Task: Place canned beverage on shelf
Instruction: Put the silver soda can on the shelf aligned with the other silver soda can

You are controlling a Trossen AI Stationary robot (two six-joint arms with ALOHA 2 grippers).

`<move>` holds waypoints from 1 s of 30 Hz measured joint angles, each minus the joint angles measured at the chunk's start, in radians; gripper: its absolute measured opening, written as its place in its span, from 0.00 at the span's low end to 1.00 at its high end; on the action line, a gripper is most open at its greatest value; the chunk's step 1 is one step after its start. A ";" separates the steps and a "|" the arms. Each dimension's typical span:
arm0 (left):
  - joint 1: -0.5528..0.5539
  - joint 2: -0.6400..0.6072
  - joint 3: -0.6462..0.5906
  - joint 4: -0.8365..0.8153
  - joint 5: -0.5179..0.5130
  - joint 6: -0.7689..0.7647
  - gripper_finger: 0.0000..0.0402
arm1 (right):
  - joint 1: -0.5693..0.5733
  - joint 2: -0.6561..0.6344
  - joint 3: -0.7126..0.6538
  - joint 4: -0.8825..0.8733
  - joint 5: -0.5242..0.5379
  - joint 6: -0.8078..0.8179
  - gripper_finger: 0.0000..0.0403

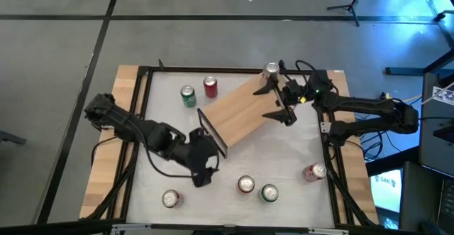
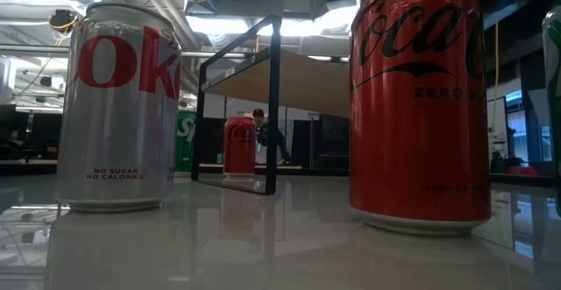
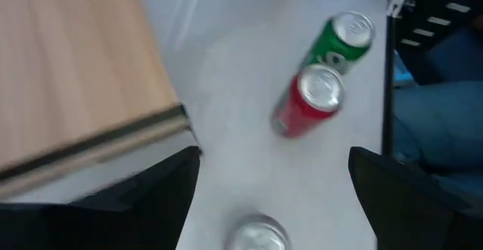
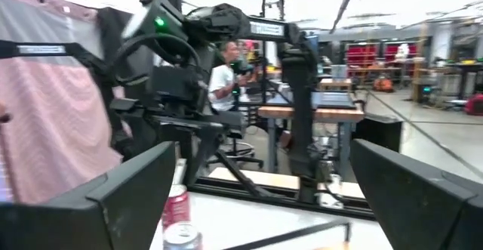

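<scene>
Wood shelf [image 1: 241, 113] btwn grippers | L [image 1: 204, 148] open | R [image 1: 278, 99] open

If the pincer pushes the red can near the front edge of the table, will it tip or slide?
The red can stands upright on a glossy white table, so a low push probably slides it. A push near its top could tip it, and lying down it would likely roll. Whether it is full cannot be seen.

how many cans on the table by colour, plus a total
Counted in the high view:
Red cans: 3, at and
Green cans: 2, at and
Silver cans: 2, at and
Total: 7 cans
</scene>
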 joint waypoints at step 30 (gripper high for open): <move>-0.161 0.101 0.000 -0.233 -0.039 -0.322 0.82 | 0.264 0.001 0.000 -0.350 0.218 -0.066 0.98</move>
